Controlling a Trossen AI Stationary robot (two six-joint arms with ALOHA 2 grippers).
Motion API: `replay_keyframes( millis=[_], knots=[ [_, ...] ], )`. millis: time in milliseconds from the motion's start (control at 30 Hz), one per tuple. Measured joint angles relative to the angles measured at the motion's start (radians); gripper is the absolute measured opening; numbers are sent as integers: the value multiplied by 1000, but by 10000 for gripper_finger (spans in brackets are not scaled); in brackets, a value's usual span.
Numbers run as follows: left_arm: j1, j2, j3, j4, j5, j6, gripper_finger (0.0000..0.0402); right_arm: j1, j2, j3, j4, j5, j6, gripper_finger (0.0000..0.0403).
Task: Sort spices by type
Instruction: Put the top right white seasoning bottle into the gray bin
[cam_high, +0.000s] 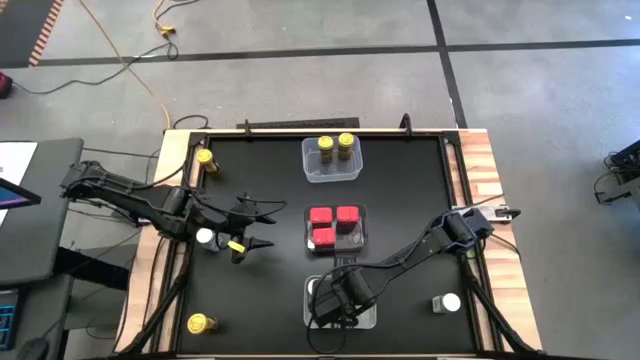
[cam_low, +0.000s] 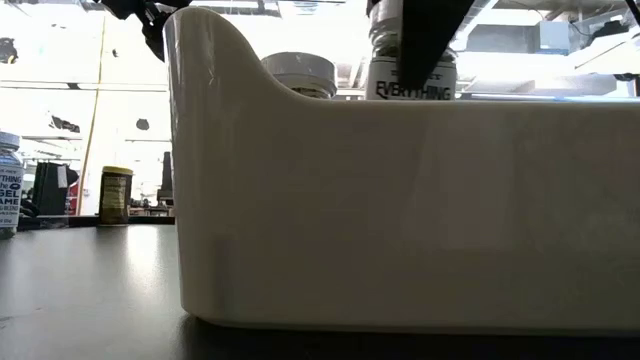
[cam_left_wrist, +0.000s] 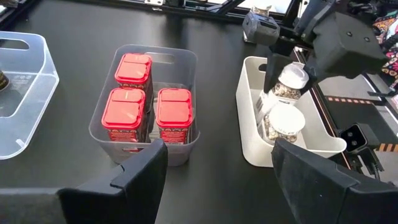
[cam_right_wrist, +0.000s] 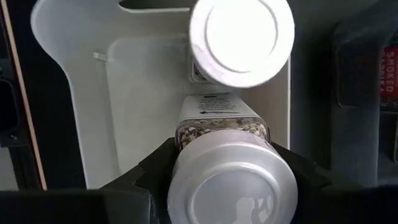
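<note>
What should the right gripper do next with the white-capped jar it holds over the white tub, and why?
Probably lower it a little and let go. The right gripper clamps a white-capped jar inside the white tub, beside another white-capped jar already standing there, so it looks almost placed.

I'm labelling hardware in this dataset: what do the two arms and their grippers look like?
Both arms are black, jointed and slim, with thin black cables running alongside. The left gripper has yellow markings near its fingers; its wide, flat, dark fingers show in its wrist view. The right gripper is a blocky black unit, and its fingers are matte black with angled edges.
</note>
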Motion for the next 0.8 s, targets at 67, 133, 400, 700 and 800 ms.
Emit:
replay_keyframes(
  millis=[67, 133, 400, 700, 800],
  knots=[
    [0, 0, 0, 0, 0, 0, 277, -2, 0, 0, -6, -17, 0, 223],
    [0, 0, 0, 0, 0, 0, 277, -5, 1, 0, -3, -18, 0, 223],
    [0, 0, 0, 0, 0, 0, 277, -23, 5, 0, -3, -24, -13, 223],
    [0, 0, 0, 1, 0, -6, 277, -43, 6, 0, -1, -77, -53, 223],
    [0, 0, 0, 2, 0, -6, 277, -45, 6, 0, -5, -103, -59, 223]
  ],
)
